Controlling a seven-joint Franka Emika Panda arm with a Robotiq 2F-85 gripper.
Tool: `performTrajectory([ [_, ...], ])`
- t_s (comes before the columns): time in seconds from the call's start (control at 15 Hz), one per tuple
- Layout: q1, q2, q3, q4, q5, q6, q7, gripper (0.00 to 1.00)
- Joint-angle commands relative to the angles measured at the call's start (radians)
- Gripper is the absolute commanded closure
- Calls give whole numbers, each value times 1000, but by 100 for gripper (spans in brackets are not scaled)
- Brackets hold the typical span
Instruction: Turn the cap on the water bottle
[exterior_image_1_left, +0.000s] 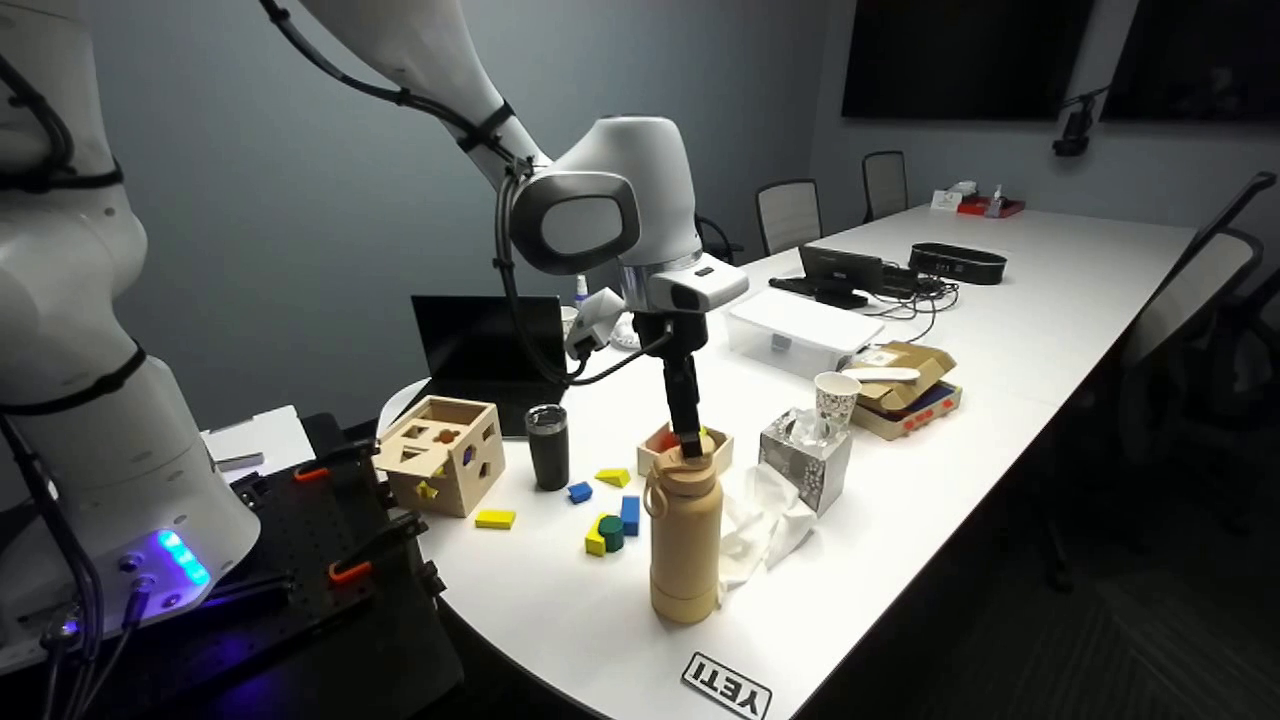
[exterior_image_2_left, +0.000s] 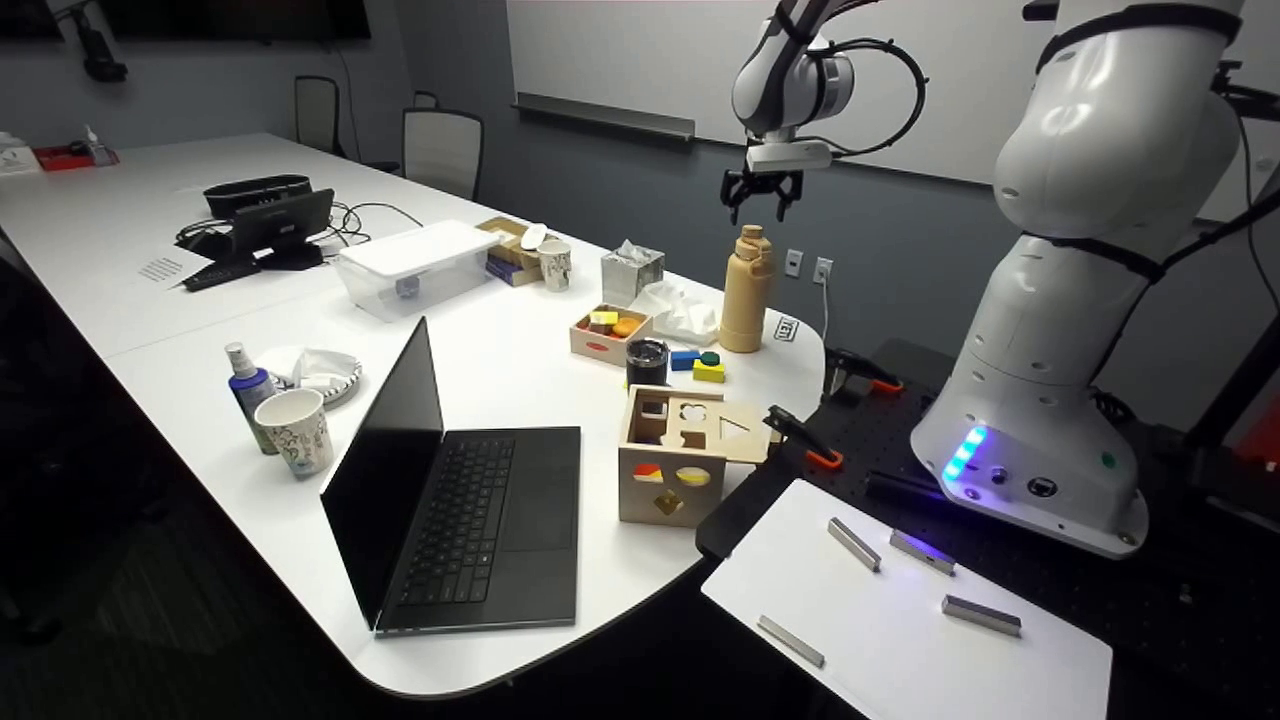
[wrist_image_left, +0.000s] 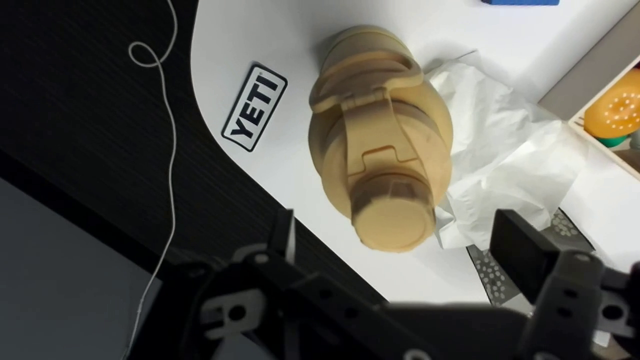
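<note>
The tall tan water bottle (exterior_image_1_left: 685, 550) stands upright near the rounded table end; it also shows in an exterior view (exterior_image_2_left: 745, 300) and from above in the wrist view (wrist_image_left: 434, 112). Its small round tan cap (exterior_image_2_left: 752, 231) is on top, and in the wrist view the cap (wrist_image_left: 393, 223) lies between my two fingers, touching neither. My gripper (exterior_image_2_left: 759, 214) is open and empty, pointing down just above the cap. In an exterior view my gripper (exterior_image_1_left: 688, 440) overlaps the bottle top and hides part of the cap.
Crumpled white tissue (wrist_image_left: 505, 145) lies against the bottle's side, with a grey tissue box (exterior_image_1_left: 805, 465) behind. A small wooden tray (exterior_image_2_left: 600, 345), coloured blocks (exterior_image_1_left: 630, 515), a black tumbler (exterior_image_1_left: 548, 450) and a wooden toy box (exterior_image_1_left: 440, 455) stand nearby. The table edge (wrist_image_left: 240, 165) runs close by.
</note>
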Motion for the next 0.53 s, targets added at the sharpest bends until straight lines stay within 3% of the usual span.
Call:
performTrajectory([
  [0.0,19,5,-20,-6,33,5,-10,0],
  [0.47,26,30,-28,-7,40,14,5,0],
])
